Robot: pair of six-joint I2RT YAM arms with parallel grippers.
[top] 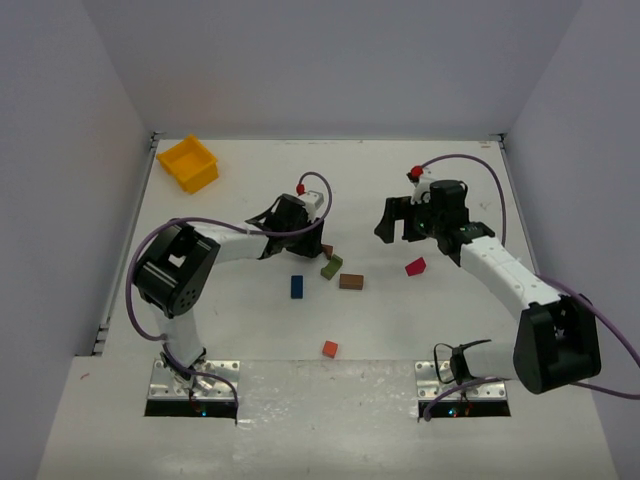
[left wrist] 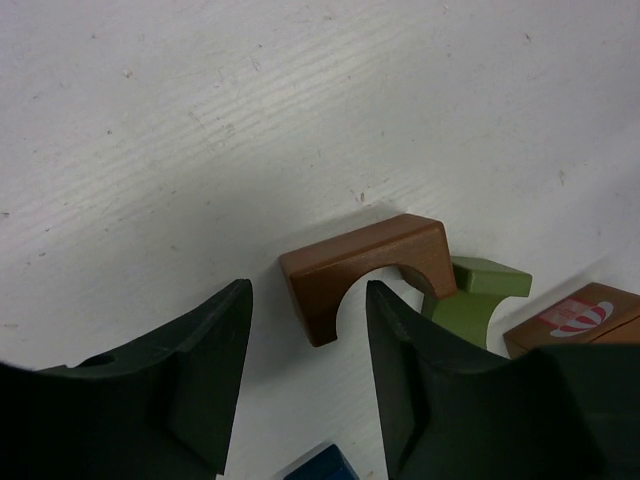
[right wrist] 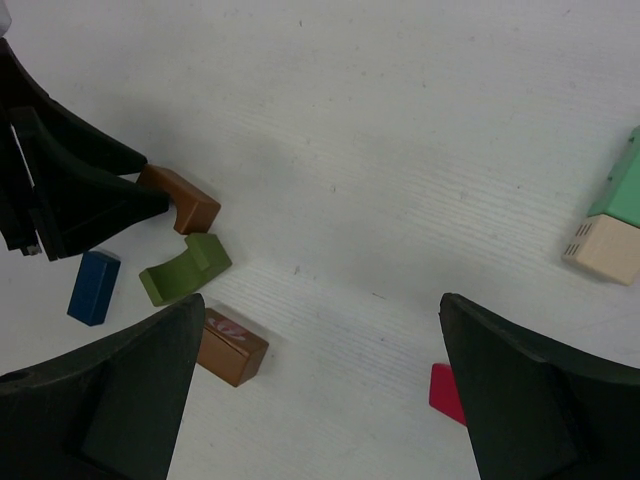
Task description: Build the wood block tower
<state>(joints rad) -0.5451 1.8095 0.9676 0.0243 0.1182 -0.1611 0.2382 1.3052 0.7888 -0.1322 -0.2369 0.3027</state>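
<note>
Brown arch (left wrist: 368, 252) just beside green arch (left wrist: 472, 305); blue block (top: 297, 287) near.

The white-and-black left arm (top: 228, 244) bends at its elbow and reaches rightward, with its black two-finger left gripper (left wrist: 308, 300) angled down, jaws partly apart and empty. The right arm (top: 500, 265) stretches leftward, and its right gripper (right wrist: 322, 310) has its jaws spread wide, holding nothing.

The bin (top: 189, 163) sits at the table's (top: 250, 330) far left corner — well apart from the cluster of blocks (top: 331, 267) mid-table; a wedge (top: 415, 266) lies right of them, a cube (top: 330, 348) in front.
</note>
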